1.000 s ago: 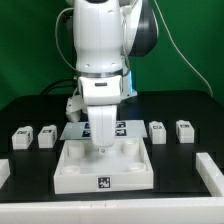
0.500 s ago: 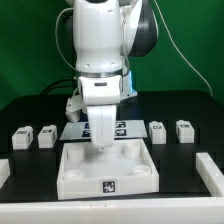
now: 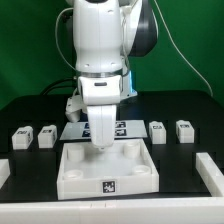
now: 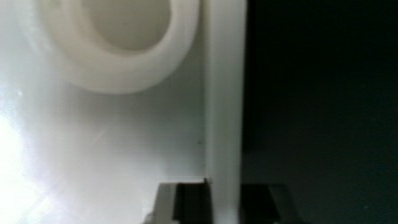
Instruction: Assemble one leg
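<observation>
A white square tabletop (image 3: 80, 170) with a raised rim lies near the table's front, a marker tag on its front face. My gripper (image 3: 100, 146) stands straight down at its back rim. In the wrist view the gripper (image 4: 222, 203) is shut on that thin upright rim (image 4: 222, 100), with one dark fingertip (image 4: 183, 203) on each side. A round socket (image 4: 134, 40) shows in the tabletop just inside the rim. White legs lie apart from it: two at the exterior view's left (image 3: 22, 138) (image 3: 47, 136) and two at the right (image 3: 157, 131) (image 3: 184, 129).
The marker board (image 3: 120, 128) lies flat behind the tabletop, partly hidden by the arm. White bars stand at the front left (image 3: 4, 170) and front right (image 3: 210, 170) corners. The table surface is black, with a green backdrop behind.
The jaws have closed on the tabletop's back rim. The tabletop has shifted slightly toward the exterior view's right and front. The legs have not moved.
</observation>
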Controlling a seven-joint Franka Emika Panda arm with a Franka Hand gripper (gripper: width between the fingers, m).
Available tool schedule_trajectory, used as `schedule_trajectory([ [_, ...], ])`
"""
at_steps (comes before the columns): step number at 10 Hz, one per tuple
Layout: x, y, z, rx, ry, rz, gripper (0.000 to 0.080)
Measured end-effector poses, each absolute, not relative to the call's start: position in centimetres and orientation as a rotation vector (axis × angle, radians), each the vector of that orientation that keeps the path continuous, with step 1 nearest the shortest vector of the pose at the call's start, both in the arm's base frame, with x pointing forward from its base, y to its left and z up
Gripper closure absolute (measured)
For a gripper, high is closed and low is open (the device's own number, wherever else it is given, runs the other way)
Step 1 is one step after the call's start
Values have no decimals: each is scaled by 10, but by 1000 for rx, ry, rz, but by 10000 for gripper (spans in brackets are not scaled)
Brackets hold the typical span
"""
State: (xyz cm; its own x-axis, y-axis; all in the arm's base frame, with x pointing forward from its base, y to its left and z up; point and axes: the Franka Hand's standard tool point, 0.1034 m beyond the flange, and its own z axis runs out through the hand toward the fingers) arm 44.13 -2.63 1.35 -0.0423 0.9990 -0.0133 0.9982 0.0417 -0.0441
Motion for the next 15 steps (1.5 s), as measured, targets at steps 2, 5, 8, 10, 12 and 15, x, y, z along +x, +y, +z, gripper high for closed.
schedule_trajectory([
  [2, 457, 5, 14, -2192, -2226, 30, 741],
  [5, 476, 36, 15, -2168, -2237, -5, 741],
  [8, 500, 62, 14, -2204, -2200, -45, 741],
  [10, 504, 64, 14, -2234, -2145, 5, 741],
  [12, 504, 64, 14, -2245, -2112, 62, 739],
  [15, 503, 63, 14, -2237, -2127, 65, 739],
])
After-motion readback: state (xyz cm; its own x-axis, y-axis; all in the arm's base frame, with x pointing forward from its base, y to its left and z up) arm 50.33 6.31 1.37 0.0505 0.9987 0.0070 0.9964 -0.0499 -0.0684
